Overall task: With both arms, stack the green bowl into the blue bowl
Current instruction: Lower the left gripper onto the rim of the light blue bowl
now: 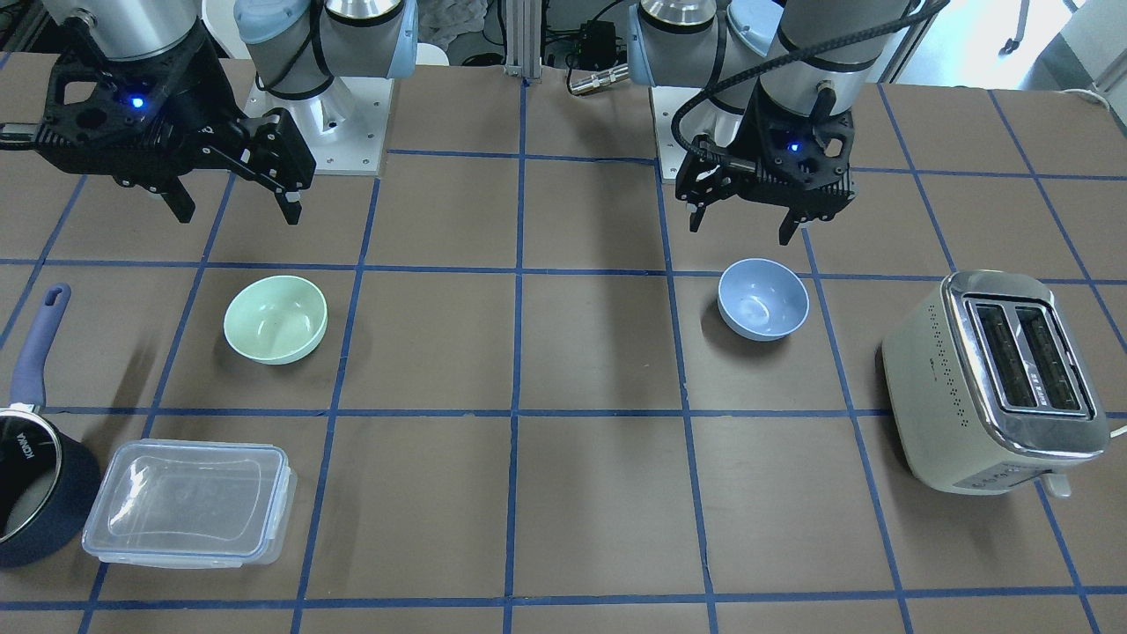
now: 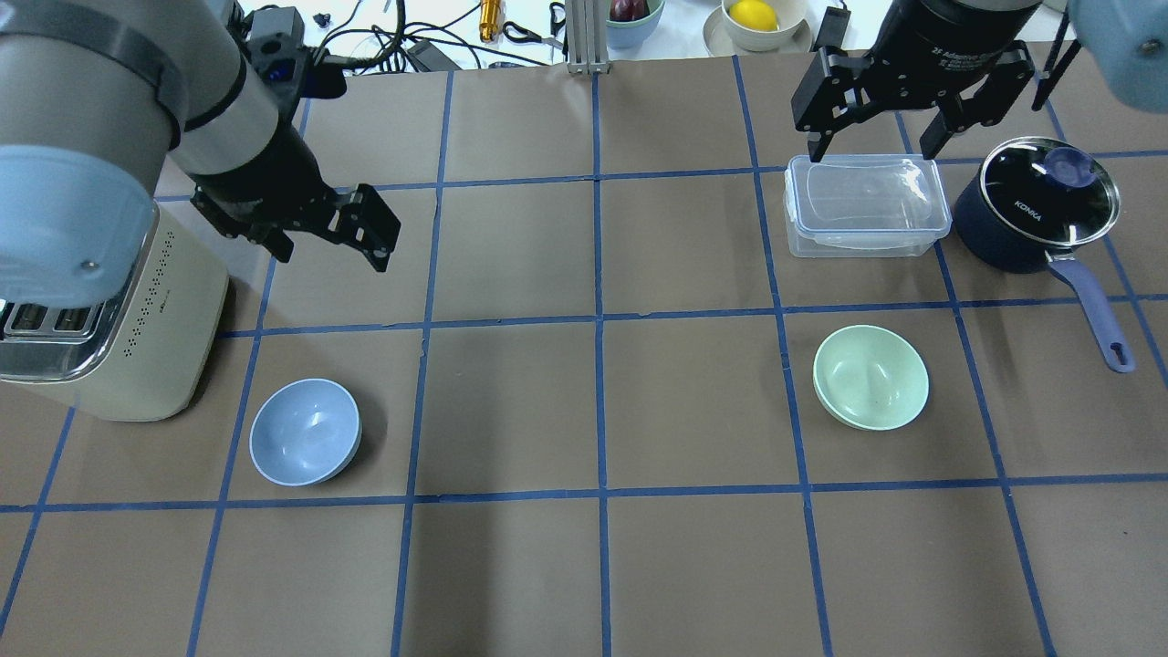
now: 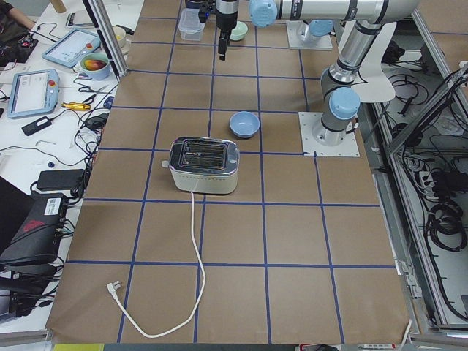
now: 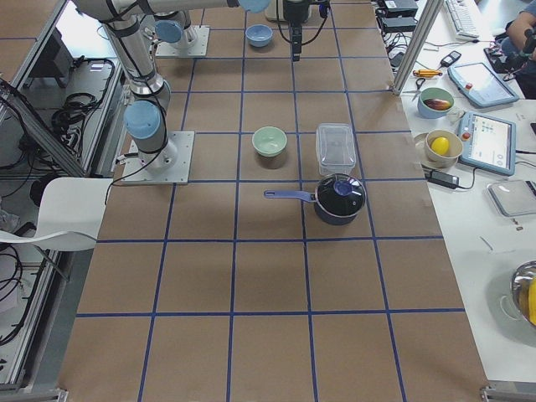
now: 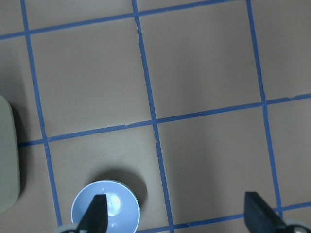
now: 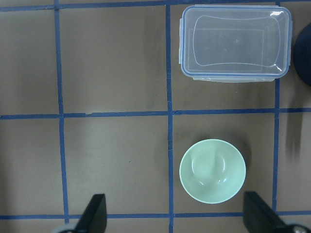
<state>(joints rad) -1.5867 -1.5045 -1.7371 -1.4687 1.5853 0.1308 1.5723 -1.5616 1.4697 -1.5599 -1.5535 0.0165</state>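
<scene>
The green bowl [image 1: 276, 319] stands upright and empty on the brown table; it also shows in the overhead view [image 2: 870, 377] and the right wrist view [image 6: 212, 171]. The blue bowl [image 1: 762, 298] stands upright and empty about two grid squares away, seen too from overhead [image 2: 305, 431] and in the left wrist view [image 5: 106, 208]. My right gripper [image 1: 233, 207] [image 2: 873, 151] is open and empty, raised above the table, apart from the green bowl. My left gripper [image 1: 744, 229] [image 2: 328, 255] is open and empty, raised near the blue bowl without touching it.
A cream toaster [image 1: 995, 379] stands on the blue bowl's outer side. A clear lidded container [image 1: 189, 502] and a navy saucepan [image 1: 35, 475] with a glass lid stand beyond the green bowl. Blue tape lines grid the table between the bowls.
</scene>
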